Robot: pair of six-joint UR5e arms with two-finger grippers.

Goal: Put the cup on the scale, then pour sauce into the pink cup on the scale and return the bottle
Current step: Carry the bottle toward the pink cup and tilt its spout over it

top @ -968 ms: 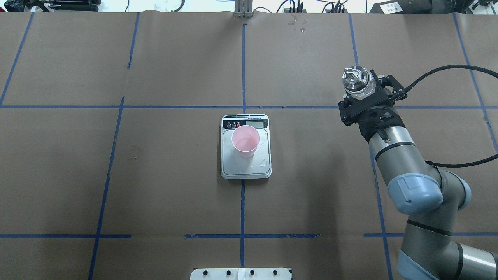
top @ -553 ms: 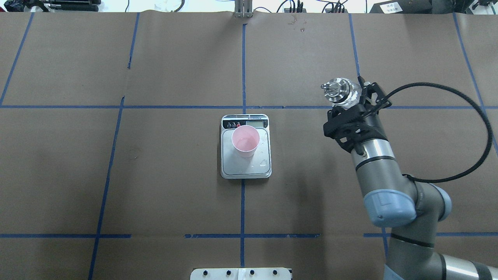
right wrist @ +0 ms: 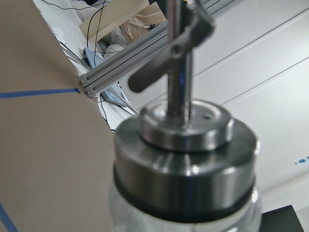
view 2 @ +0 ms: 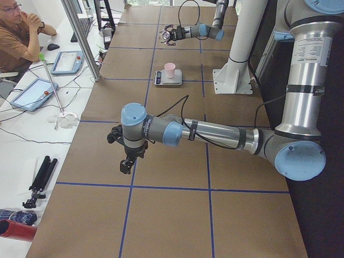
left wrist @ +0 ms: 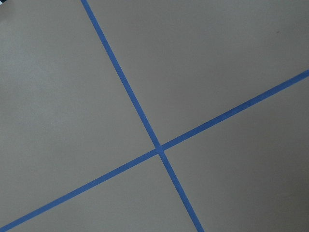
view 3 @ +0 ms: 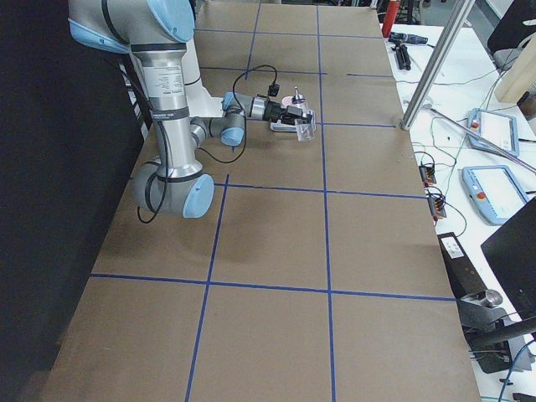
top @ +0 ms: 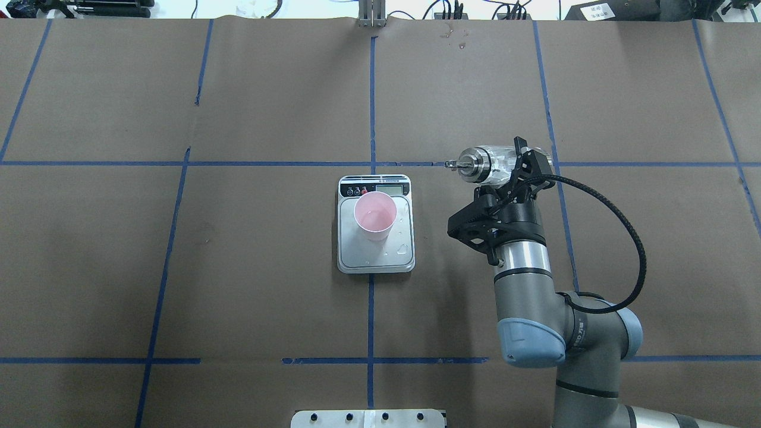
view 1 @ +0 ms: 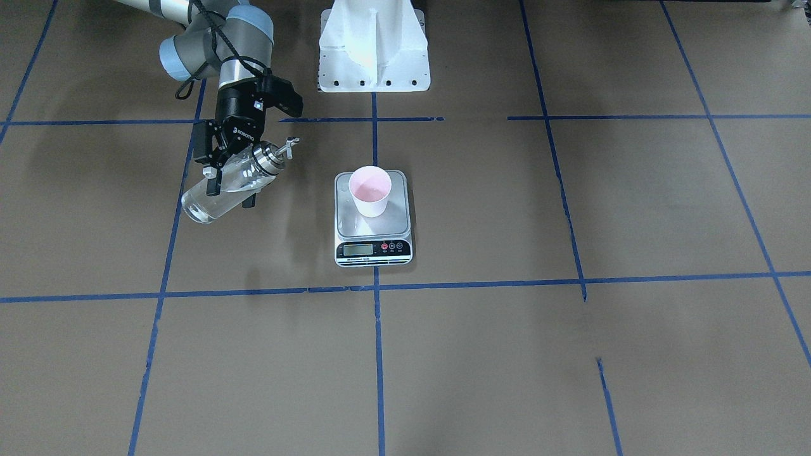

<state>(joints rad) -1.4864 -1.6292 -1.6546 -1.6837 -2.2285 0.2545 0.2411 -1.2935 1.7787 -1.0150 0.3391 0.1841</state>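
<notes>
Brown-paper table (top: 250, 249), blue tape grid (top: 372, 89). My right gripper (top: 518, 169) held bottle (top: 490, 160) tilted; cup (top: 375, 217) on scale (top: 380, 261) sat beyond spout (top: 452, 164). Left gripper (view 2: 127, 161): empty; couldn't tell if open.

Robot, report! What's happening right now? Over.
Right gripper shut on bottle, tilted, spout toward cup. Cup on scale. Nothing between. Left gripper off aside, empty, open or shut unclear.
</notes>
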